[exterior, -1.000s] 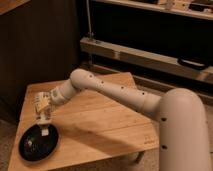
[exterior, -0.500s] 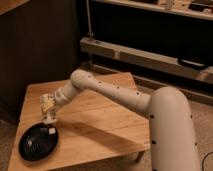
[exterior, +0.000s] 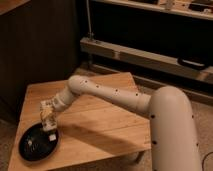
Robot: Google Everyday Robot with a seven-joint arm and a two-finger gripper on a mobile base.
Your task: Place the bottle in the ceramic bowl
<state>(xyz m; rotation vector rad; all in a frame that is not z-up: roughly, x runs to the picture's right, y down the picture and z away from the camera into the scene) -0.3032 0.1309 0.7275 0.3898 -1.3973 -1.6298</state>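
Single camera view, looking down on a low wooden table (exterior: 100, 120) with the arm (exterior: 105, 95) reaching across it from the lower right toward the left side.

Gripper (exterior: 48, 122): positioned over the left part of the table, just above the far-right rim of the ceramic bowl (exterior: 37, 144). Fingers point downward and are clenched on the bottle (exterior: 48, 119).

Bottle: held in the gripper, roughly upright, pale cream body visible between the fingers. Its lower end sits at or just over the bowl's rim; cannot tell whether it touches the dish.

Ceramic bowl: shallow, black, glossy, resting on the front-left corner of the table. A few faint pale specks show inside. The dish is much wider than the bottle.

Arm: white with small dark dots along the links, large rounded segment in the foreground at right, elbow bent above the table centre. It casts a dark shadow (exterior: 95, 131) across the boards toward the bowl.

Background: dark wall panel behind the table at left, a metal shelf rail (exterior: 145, 57) running across at right, floor of pale speckled material (exterior: 205, 125) beside the table
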